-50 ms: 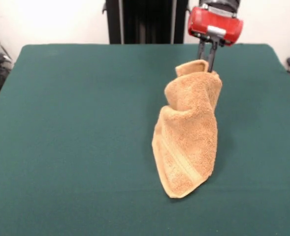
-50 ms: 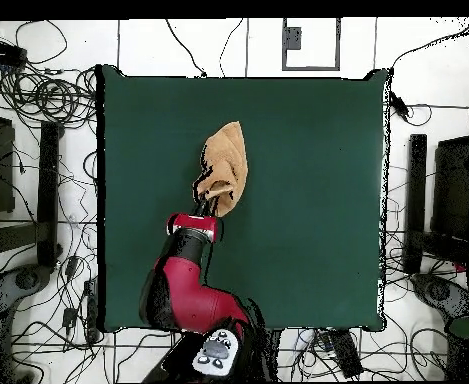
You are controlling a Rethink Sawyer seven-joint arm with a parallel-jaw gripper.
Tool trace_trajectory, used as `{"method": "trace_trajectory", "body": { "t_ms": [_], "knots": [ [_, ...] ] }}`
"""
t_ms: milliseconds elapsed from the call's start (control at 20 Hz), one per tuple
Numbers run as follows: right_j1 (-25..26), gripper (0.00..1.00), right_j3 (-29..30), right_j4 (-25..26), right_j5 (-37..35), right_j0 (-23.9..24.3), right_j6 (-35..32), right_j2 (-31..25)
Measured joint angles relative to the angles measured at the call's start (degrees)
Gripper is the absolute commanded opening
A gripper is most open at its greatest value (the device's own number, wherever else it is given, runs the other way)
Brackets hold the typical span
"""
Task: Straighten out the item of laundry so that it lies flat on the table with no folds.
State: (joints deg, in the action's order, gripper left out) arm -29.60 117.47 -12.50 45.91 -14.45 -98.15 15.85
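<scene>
The towel [image 1: 188, 132] is pinched at its top edge by the gripper [image 1: 207, 60] at upper right of the front view, draped with its lower corner touching the counter [image 1: 76, 128]. If released here, it would likely collapse into a folded heap.

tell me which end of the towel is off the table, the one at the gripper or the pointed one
The end at the gripper: the towel hangs from it, raised, while the pointed lower corner rests on the table.
</scene>
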Motion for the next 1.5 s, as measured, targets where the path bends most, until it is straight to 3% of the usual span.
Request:
{"method": "trace_trajectory", "body": {
  "t_ms": [300, 600, 800, 1200, 1500],
  "knots": [
    [-0.1, 0.0, 0.0, -1.4, 0.0, -1.2, 0.0, 1.9],
    [-1.0, 0.0, 0.0, 2.9, -0.2, 2.0, 0.0, 1.9],
    [-3.0, 0.0, -0.1, 5.2, -5.8, 4.9, 0.0, 2.0],
    [-8.4, 0.0, -3.4, 8.4, -32.4, 10.3, 0.0, 2.0],
    [-13.2, 0.0, -7.3, 17.4, -46.8, 13.4, 0.0, 2.1]
  ]
}}
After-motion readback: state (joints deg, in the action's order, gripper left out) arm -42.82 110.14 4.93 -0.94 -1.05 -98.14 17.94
